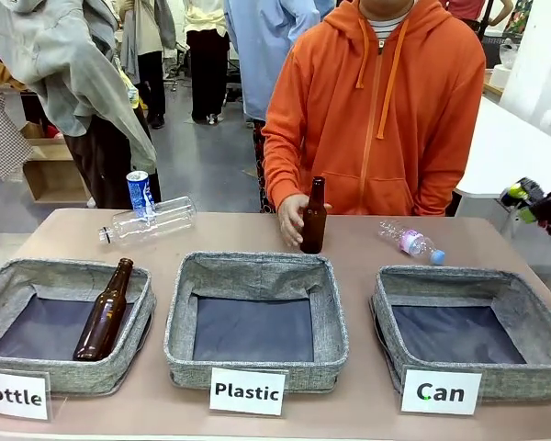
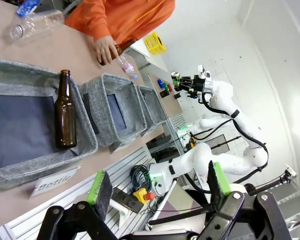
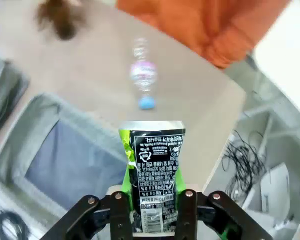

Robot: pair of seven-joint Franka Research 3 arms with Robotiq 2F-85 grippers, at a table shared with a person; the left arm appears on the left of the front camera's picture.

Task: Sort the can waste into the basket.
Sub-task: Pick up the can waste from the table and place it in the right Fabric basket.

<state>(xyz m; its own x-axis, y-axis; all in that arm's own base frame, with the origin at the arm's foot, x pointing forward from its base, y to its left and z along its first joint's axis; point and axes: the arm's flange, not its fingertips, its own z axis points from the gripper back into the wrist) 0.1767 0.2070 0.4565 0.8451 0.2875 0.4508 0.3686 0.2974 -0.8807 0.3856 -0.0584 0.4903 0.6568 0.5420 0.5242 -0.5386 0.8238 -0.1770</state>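
Observation:
My right gripper is shut on a dented black can with white print, held tipped on its side high above the table's right end. It also appears at the right edge of the front view, above and right of the grey "Can" basket. That basket lies below and left of the held can. A blue and white can stands at the far left, behind a clear bottle. My left gripper is open, off the table's near left side.
A person in an orange hoodie holds a brown bottle upright at the far middle. A clear bottle lies far left, and a small one with a blue cap behind the "Can" basket. The "Bottle" basket holds a brown bottle; the "Plastic" basket sits between.

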